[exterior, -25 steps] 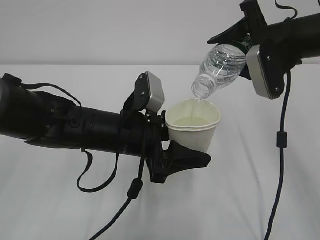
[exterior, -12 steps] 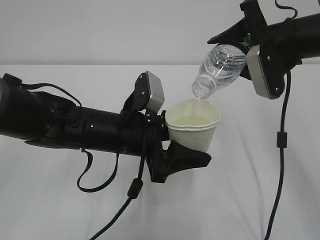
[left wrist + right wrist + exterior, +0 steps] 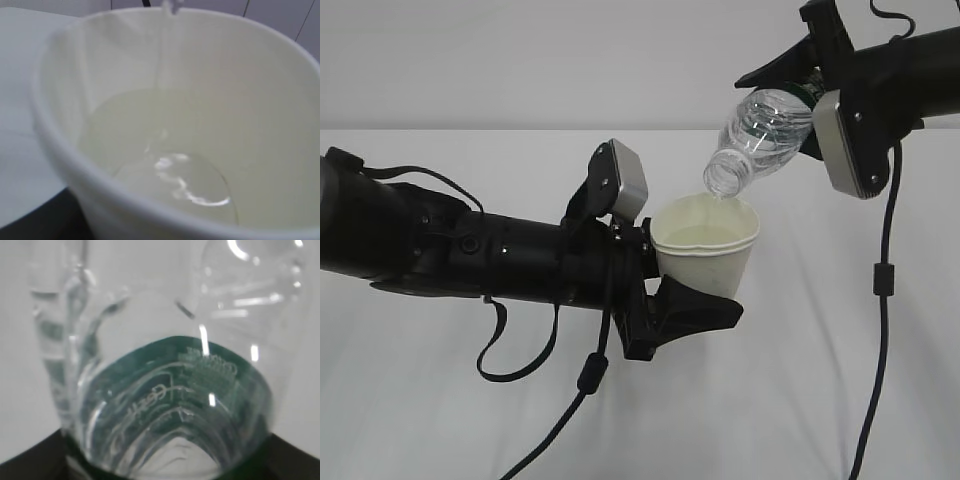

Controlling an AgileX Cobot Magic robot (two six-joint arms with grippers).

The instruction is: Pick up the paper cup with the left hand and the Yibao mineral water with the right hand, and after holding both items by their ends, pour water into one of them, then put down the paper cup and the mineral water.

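Both pincers (image 3: 695,275) (image 3: 798,75) clamped, raised

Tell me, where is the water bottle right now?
In the exterior view the Yibao mineral water is up at the top right, held tilted in the right gripper, its open mouth just above the paper cup.
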